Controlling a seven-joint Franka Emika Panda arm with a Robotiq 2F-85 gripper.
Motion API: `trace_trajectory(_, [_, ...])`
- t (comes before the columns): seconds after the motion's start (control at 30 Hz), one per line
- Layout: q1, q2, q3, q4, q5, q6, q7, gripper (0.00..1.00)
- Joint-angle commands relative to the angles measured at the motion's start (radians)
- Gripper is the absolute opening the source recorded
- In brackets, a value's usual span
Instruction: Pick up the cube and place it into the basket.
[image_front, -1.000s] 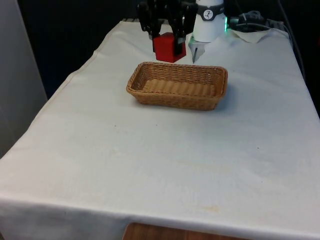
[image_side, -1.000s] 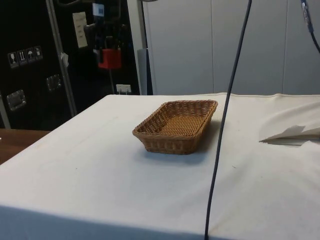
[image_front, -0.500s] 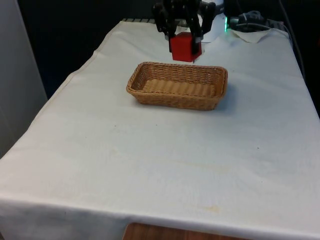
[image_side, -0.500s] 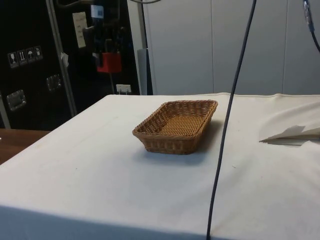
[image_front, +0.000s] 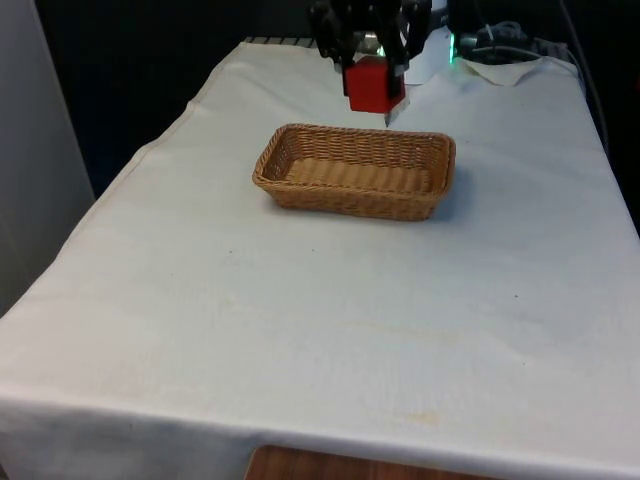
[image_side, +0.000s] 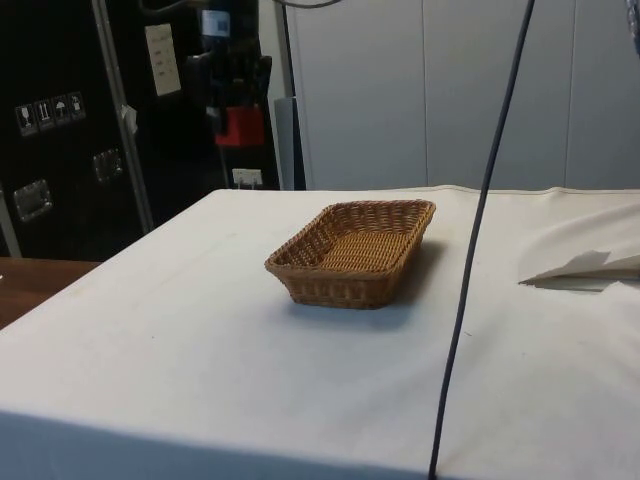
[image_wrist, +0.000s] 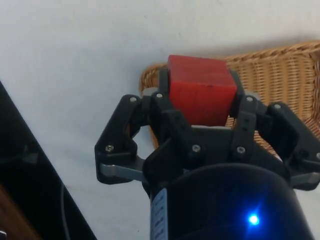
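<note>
Gripping the red cube (image_front: 373, 84), the end effector (image_front: 368, 62) hangs at the front view's upper centre, above the wicker basket's (image_front: 354, 190) far rim; white tabletop (image_front: 330, 320) below; no legible writing.

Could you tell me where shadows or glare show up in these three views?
Front view: even light, and the basket throws a faint shadow on the cloth. Side view: a soft shadow beside the basket, and the red cube sits against dark cabinets. Wrist view: the cube's lit face is bright, with the gripper dark around it.
</note>
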Motion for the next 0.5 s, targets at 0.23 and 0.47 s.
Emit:
trace_trajectory(0.23, [-0.005, -0.060, -0.004, -0.085, -0.009, 0.035, -0.020, 0.02])
trace_trajectory(0.47, [-0.007, -0.132, -0.010, -0.187, -0.021, 0.090, -0.034, 0.02])
